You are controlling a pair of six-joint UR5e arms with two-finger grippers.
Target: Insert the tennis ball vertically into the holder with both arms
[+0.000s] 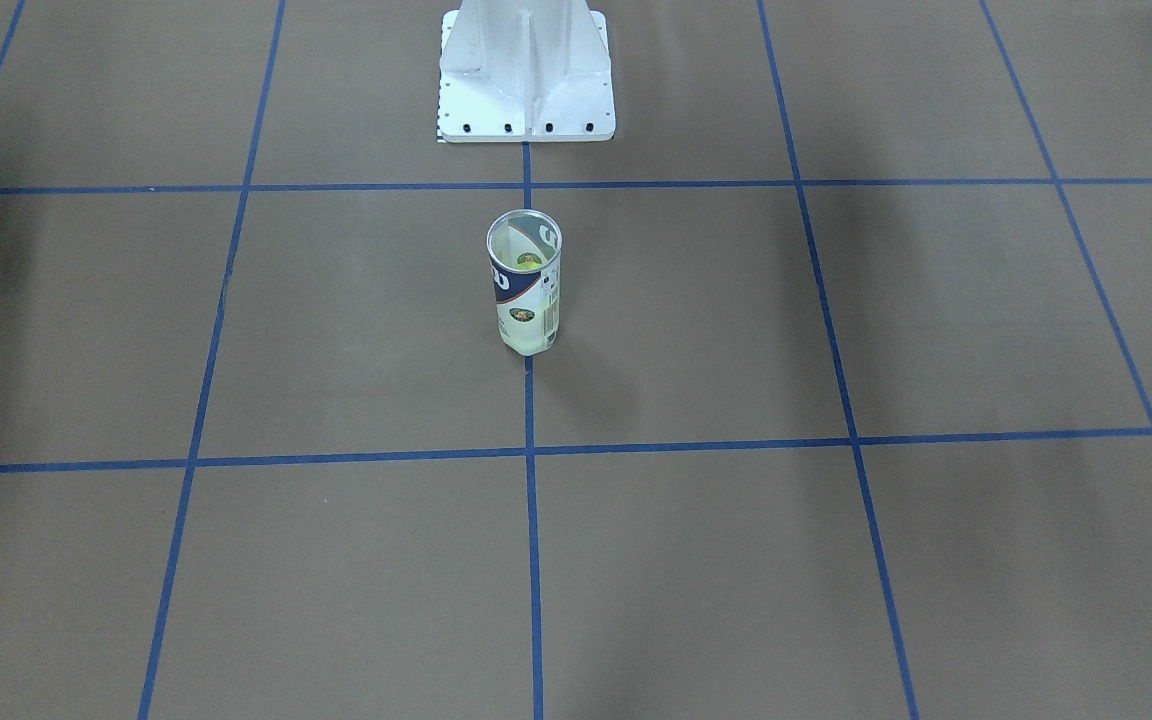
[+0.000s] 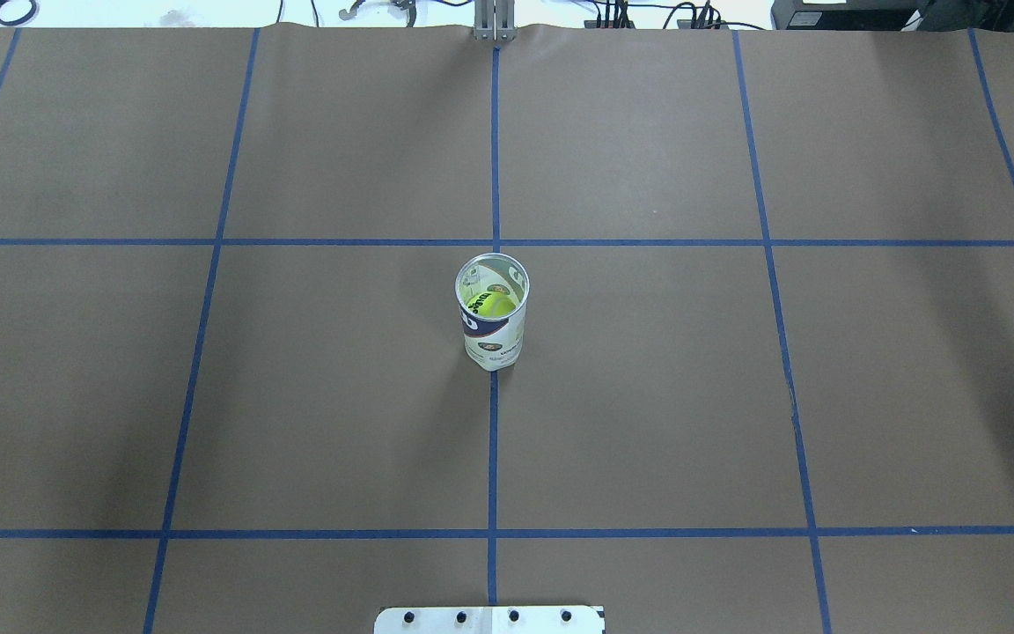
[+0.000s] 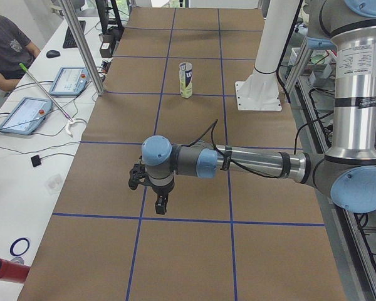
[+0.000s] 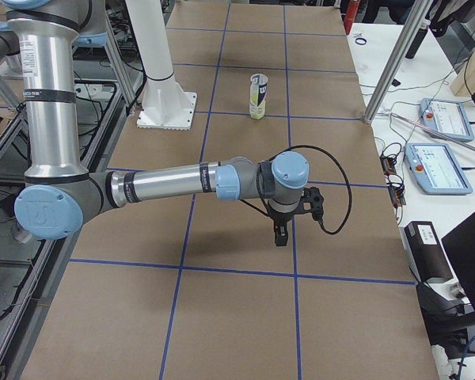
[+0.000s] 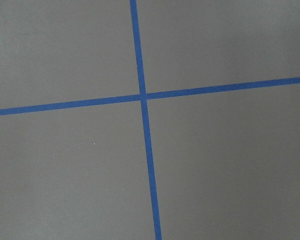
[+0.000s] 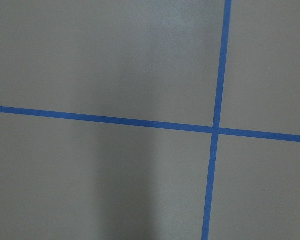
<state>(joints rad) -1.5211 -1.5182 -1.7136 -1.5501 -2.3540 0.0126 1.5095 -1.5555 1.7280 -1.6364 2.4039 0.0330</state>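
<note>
The left pincer (image 3: 160,207) and right pincer (image 4: 281,237) cannot be judged apart or together; the light, thin-walled can (image 2: 493,342), with the ball (image 2: 498,305) inside, is probably best gripped mid-body.

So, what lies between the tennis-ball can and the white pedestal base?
Between tennis-ball can and white pedestal base lies only brown table cover crossed by blue tape, shown in the exterior front-facing view.

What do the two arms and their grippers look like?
Both the left arm and the right arm are silver tubes with grey joints, light-blue round caps and small black lettering on the upright segment. A black cable loops along each wrist. The left gripper and right gripper are black, two-fingered.
</note>
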